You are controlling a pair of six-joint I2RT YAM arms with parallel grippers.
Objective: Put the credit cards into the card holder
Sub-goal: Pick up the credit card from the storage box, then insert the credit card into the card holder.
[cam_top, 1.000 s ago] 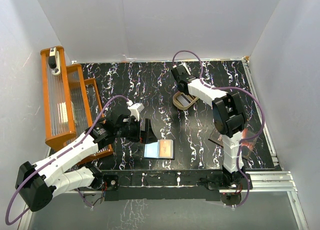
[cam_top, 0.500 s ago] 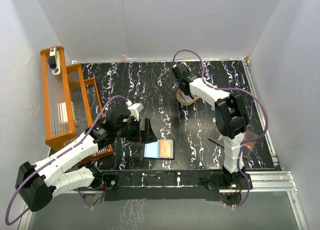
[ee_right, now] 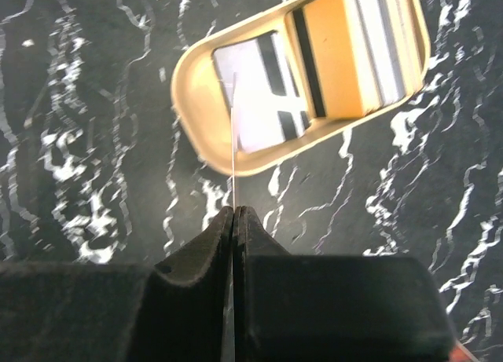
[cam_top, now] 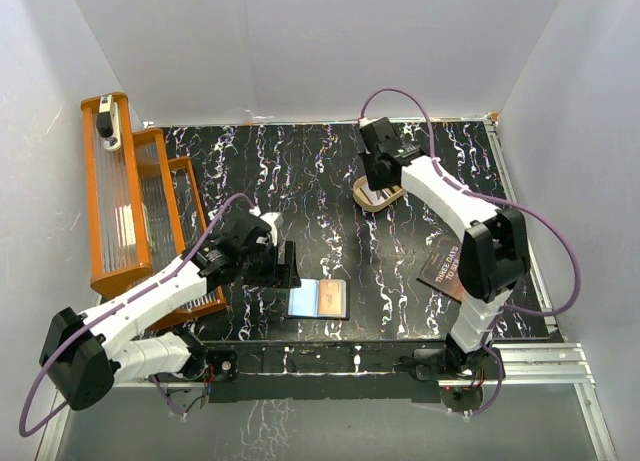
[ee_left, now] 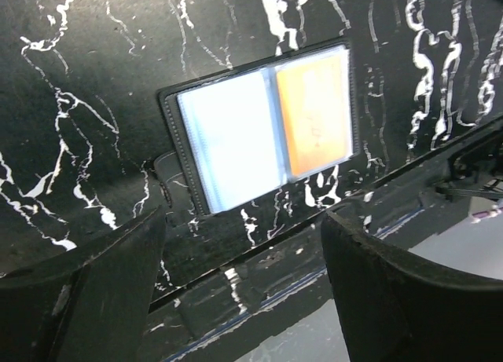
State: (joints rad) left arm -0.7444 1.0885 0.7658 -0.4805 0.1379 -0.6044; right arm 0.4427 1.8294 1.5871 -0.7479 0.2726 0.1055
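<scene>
Inside the card holder [ee_left: 263,126], lying open and flat on the marbled black table [cam_top: 300,171], two pockets are filled: a pale blue card [ee_left: 232,134] on the left, a gold-orange card [ee_left: 314,111] on the right. Just left of the holder hangs the left gripper [ee_left: 244,221], fingers spread wide, nothing between them, not touching it. Now look well beyond the holder, far and to the right. The tan oval tray [ee_right: 192,103] carries more credit cards [ee_right: 338,56] (one pale with dark stripes, one orange, some grey). Over it the right gripper [ee_right: 234,213] is pinched tight on a single card [ee_right: 234,142], seen edge-on as a thin line. Right of the holder lies a dark sheet with pale lettering [cam_top: 448,264]. Left of it stands an orange rack [cam_top: 125,196].
</scene>
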